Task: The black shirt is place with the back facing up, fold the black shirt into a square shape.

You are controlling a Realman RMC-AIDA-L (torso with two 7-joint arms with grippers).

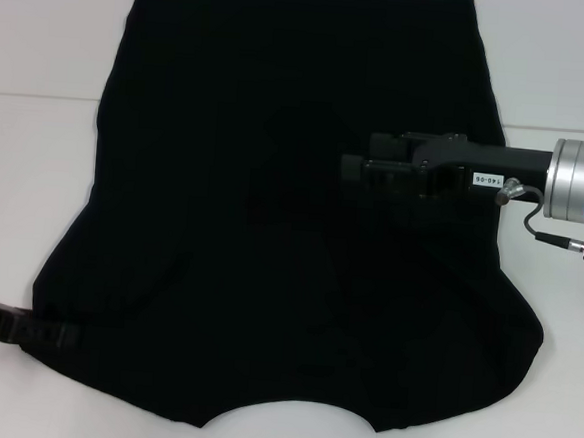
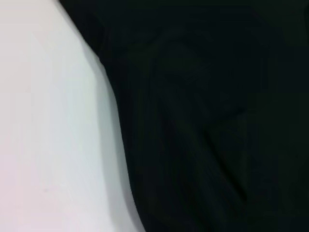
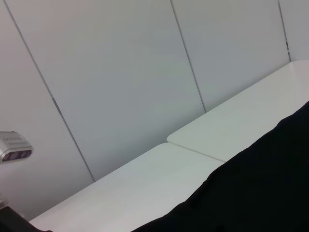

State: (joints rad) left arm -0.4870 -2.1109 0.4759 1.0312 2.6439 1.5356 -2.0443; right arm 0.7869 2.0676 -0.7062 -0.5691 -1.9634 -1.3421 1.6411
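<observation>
Inspector: Location of the garment?

Assessor: The black shirt lies spread on the white table, covering most of the working area. The straight hem is at the far side; the curved neckline cut-out is at the near edge. No lettering is visible on the upper face. The sides appear drawn inward, though black on black makes the fold lines hard to confirm.

Inspector: Grippers?

Assessor: The right gripper reaches in from the right, over the middle of the cloth. Its fingers are parted; they merge with the fabric. The left gripper sits at the near left corner of the shirt, at the cloth edge. Its state cannot be determined.

Inspector: Handling properties?

Assessor: In my judgement: light, limp, no stiffness whatsoever. It will drape and sag from any single pinch and drag against the table instead of sliding cleanly. Nothing fragile. Layers may separate if only the top ply is caught.

Inspector: Recommended hold?

Assessor: Pinch at an edge or corner, through all layers, ideally two points at once to keep the fold line straight.

Inspector: Containers?

Assessor: None seen.
</observation>
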